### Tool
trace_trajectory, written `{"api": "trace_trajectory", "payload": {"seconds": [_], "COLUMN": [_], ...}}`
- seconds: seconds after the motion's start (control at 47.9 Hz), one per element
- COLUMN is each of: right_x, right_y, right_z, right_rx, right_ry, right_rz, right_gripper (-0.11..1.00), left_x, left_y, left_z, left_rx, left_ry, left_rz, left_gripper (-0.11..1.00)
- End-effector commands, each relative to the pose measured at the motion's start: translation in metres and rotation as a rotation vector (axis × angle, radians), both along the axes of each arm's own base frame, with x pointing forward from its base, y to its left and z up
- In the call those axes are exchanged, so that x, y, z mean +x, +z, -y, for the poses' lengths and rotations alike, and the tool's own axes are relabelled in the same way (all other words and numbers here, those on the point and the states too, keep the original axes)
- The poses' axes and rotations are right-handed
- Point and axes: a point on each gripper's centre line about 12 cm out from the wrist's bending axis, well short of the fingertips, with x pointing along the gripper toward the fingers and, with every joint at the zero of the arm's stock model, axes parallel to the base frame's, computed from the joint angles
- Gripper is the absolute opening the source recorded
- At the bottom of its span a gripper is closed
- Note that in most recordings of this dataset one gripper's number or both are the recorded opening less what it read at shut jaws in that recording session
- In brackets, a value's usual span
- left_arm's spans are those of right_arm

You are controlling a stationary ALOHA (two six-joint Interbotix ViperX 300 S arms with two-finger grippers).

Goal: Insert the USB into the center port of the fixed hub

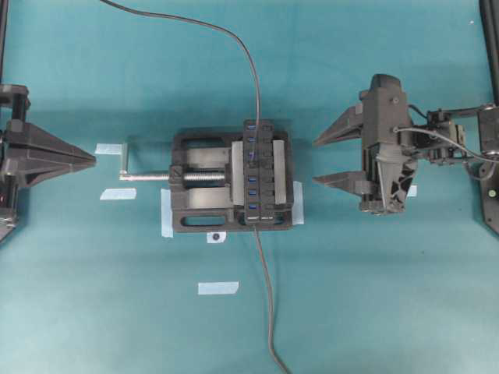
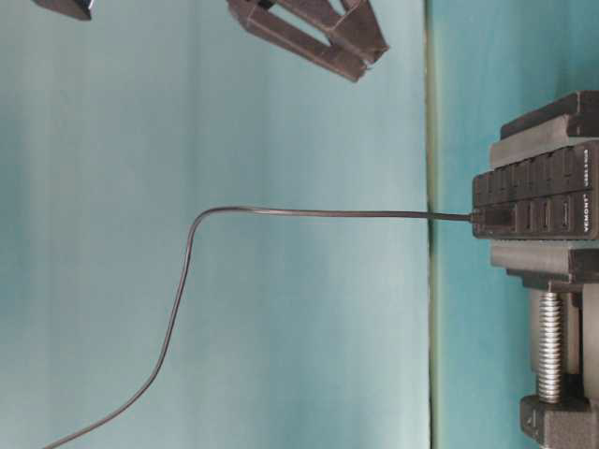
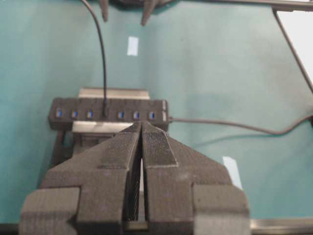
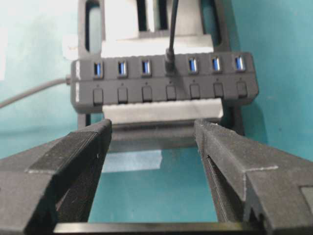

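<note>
The fixed hub (image 4: 205, 90) is a long black strip with blue slots, clamped in a vise. The USB (image 4: 170, 59), a small black plug on a thin dark cable (image 1: 234, 35), sits in the center port, three blue slots showing on each side of it. The plug hides that port. My right gripper (image 4: 152, 126) is open and empty, a short way back from the hub's button side, in line with its middle (image 1: 316, 161). My left gripper (image 3: 142, 125) is shut with nothing in it, well off to the left of the vise (image 1: 93, 160).
The black vise (image 1: 199, 156) holds the hub, its silver screw and crank (image 1: 144, 175) pointing at the left gripper. The hub's own grey cord (image 1: 269, 312) runs toward the near edge. Several pale tape strips (image 1: 217, 287) lie on the teal table.
</note>
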Motion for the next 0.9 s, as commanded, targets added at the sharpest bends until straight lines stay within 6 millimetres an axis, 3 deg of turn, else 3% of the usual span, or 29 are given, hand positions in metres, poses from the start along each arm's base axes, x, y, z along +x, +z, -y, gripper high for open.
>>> {"api": "trace_trajectory", "payload": {"seconds": [0.0,0.876], "right_x": [0.001,-0.010], "right_y": [0.009,0.011], "right_z": [-0.001,-0.002], "right_rx": [0.006,0.006], "right_ry": [0.000,0.002], "right_rz": [0.036,0.060], "right_gripper": [0.79,0.79], "left_x": [0.002,0.002], "left_y": [0.006,0.005], "left_z": [0.000,0.000], "left_rx": [0.000,0.003], "left_ry": [0.001,0.001], "left_rz": [0.015,0.014], "left_gripper": [0.00,0.00]}}
